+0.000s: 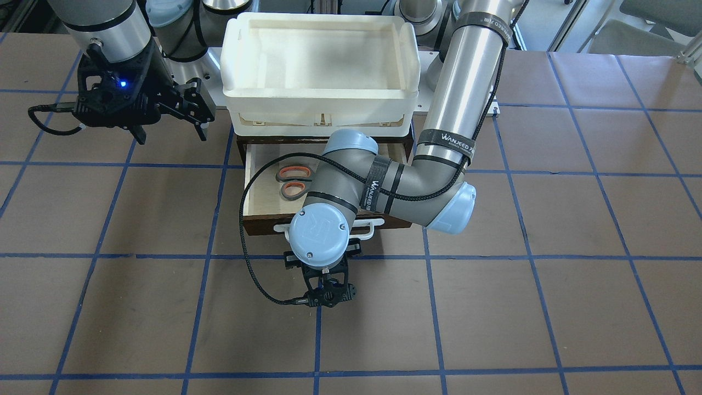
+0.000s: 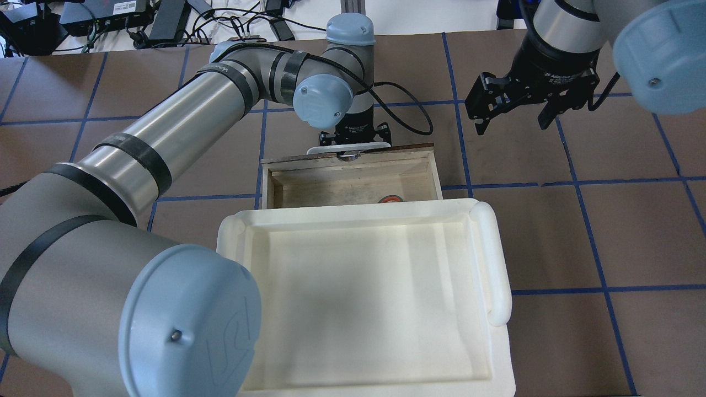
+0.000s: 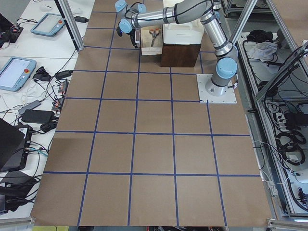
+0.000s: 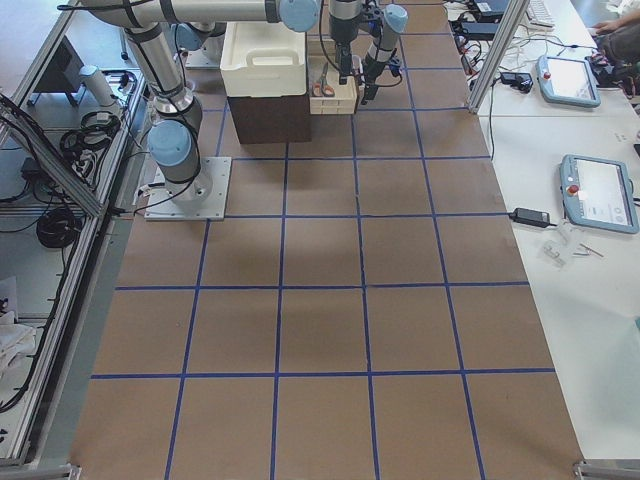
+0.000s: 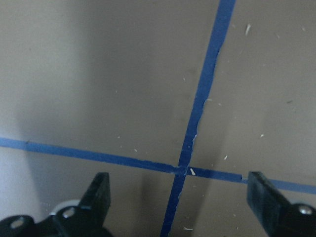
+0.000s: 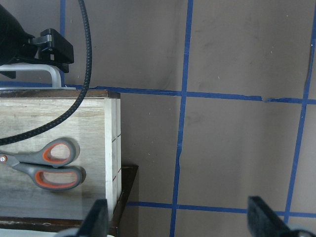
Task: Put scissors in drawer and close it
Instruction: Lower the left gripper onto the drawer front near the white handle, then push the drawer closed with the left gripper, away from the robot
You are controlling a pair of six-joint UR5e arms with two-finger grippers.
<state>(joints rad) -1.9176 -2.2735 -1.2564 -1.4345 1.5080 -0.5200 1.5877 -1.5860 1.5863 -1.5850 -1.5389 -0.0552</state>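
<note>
Scissors (image 6: 39, 165) in open drawer (image 1: 262, 200) | left gripper (image 5: 180, 197) jaws apart | right gripper (image 6: 181, 219) jaws apart

A white plastic tray (image 1: 321, 93) sits raised above the brown table (image 1: 548, 307), which is gridded with blue tape (image 1: 548, 256). Handheld screens (image 3: 17, 72) lie on side benches (image 4: 560, 130).

Bright, even light falls from overhead. The wrist views are softer: the left tool (image 5: 182, 197) is blurred at the frame's bottom, with dull shadow across the bench (image 5: 74, 74). Glare whitens the tray (image 2: 375, 286).
</note>
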